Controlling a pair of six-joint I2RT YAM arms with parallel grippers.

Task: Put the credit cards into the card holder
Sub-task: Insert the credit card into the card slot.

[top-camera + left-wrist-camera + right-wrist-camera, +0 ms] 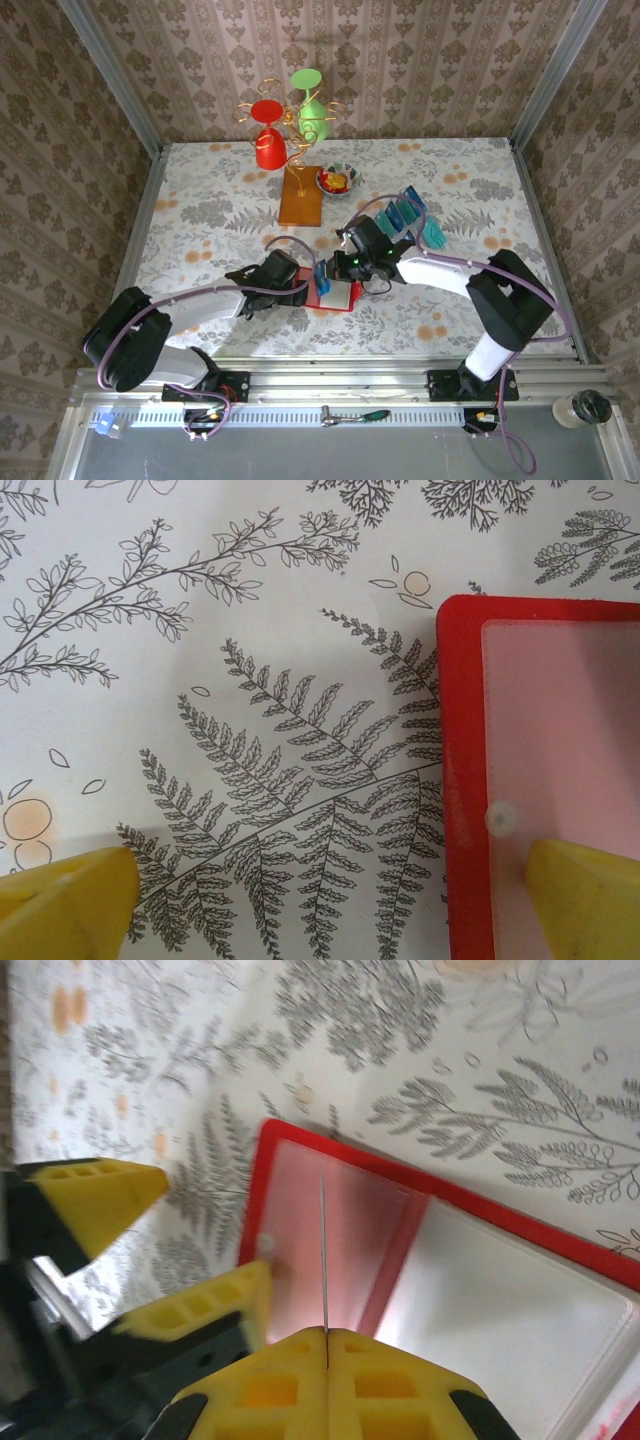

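1. Now the right hand [327,1338] is closed on one credit card [323,1250]. The card is pinched by its near edge and seen edge-on as a thin line.
2. That card hangs directly over the card holder [470,1290], which lies open and flat on the desk [200,630] between the two arms.
3. The card's free edge points down at the holder's left panel, the side with the clear pocket, beside the centre fold.
4. The left hand [325,910] is spread wide and grips nothing. It straddles the holder's left edge, with one finger [585,900] resting on the pocket panel and the other on the bare desk.
5. The move likely turns on lining the card's edge up with the pocket mouth. The right hand is placed for that, while the left seems to pin the holder.
6. The remaining credit cards [405,212] stand further back on the right, well apart from the holder and nearer the right arm.
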